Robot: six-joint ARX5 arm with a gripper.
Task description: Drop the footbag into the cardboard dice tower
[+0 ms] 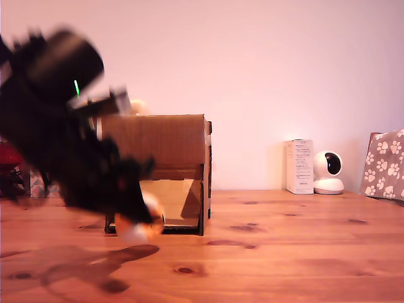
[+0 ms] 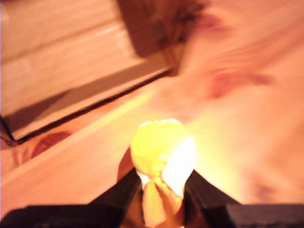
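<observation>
Just above the wooden table (image 1: pixel 284 252), hand (image 2: pixel 161 187) clamped on footbag (image 2: pixel 161 152), before cardboard dice tower (image 1: pixel 158 151), opening facing camera.

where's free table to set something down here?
Bare wood runs between the cardboard dice tower and the white carton, and across the table's front in the exterior view. Crowded: that view's left, where the gripper holds the footbag before the tower.
</observation>
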